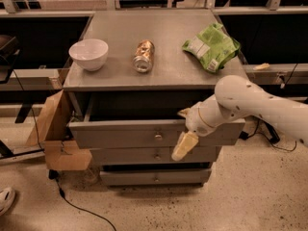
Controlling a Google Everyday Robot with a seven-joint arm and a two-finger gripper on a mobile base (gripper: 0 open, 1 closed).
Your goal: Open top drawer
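The single camera looks down from high in front of the cabinet, fairly near and facing its drawer fronts, with the gripper at the front of the top drawer, right of centre.
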